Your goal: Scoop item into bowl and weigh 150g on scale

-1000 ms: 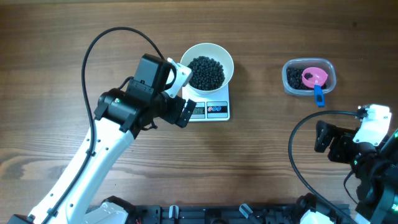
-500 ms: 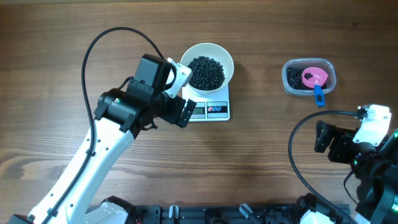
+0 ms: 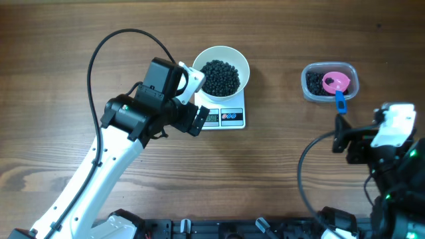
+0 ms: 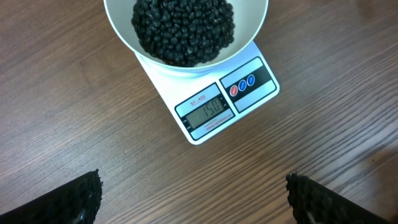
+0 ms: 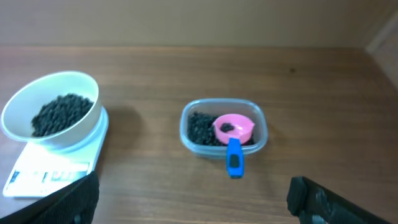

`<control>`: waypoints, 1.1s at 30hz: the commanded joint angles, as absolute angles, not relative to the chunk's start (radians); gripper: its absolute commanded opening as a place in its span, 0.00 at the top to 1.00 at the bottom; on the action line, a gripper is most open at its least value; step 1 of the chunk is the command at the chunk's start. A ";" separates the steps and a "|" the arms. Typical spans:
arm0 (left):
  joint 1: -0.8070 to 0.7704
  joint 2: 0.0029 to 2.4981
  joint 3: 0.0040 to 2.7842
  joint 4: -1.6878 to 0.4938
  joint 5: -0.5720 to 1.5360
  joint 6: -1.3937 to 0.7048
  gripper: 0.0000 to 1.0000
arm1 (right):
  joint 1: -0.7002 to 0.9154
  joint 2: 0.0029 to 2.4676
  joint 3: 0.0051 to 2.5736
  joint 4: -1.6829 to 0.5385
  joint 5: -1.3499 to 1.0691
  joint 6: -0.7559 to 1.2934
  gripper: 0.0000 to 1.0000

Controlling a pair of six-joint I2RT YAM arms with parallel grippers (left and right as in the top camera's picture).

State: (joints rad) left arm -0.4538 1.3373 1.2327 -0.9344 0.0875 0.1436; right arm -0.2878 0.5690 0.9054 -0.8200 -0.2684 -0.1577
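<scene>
The white bowl [image 3: 234,58] sits on the scale [image 3: 237,118], heaped with the item, small black beads [image 3: 220,76]. In the left wrist view the bowl [image 4: 118,31] and its beads [image 4: 183,28] are at the top, and the scale [image 4: 261,78] shows 150 on its display. My left gripper [image 3: 178,123] hovers just left of the scale, open [image 4: 194,185] over bare wood. My right gripper [image 3: 348,143] stands open [image 5: 194,190] at the right, short of the tub, with nothing between its fingers. Its view shows the bowl [image 5: 53,115] and the scale [image 5: 56,168] at the left.
A clear plastic tub [image 3: 313,92] at the back right holds more black beads and a pink scoop [image 3: 336,82] with a blue handle. The same tub [image 5: 189,140] and scoop [image 5: 233,129] show in the right wrist view. Black cables loop over both arms.
My right arm has moved a little forward and left, toward the tub. The left arm, bowl and scale have not moved.
</scene>
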 commanded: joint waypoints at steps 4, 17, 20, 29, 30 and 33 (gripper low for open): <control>-0.456 1.339 1.225 -0.932 0.103 0.134 0.00 | -0.191 0.381 0.600 -0.509 -0.212 -0.154 0.00; -0.456 1.339 1.225 -0.932 0.103 0.133 0.00 | -0.187 0.171 0.255 -0.070 -0.260 -0.155 0.00; -0.456 1.339 1.225 -0.932 0.103 0.133 0.00 | -0.187 0.134 0.224 -0.034 -0.263 -0.156 0.00; -0.456 1.339 1.225 -0.932 0.103 0.134 0.00 | -0.181 0.048 0.138 0.053 -0.293 -0.154 0.00; -0.456 1.339 1.225 -0.932 0.103 0.134 0.00 | -0.177 0.042 0.131 0.061 -0.293 -0.155 0.00; -0.456 1.339 1.225 -0.932 0.103 0.133 0.00 | -0.160 0.038 0.119 0.074 -0.292 -0.155 0.00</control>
State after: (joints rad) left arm -0.4538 1.3373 1.2327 -0.9344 0.0875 0.1436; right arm -0.1772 0.0563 0.1341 0.0612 -0.2729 -0.1581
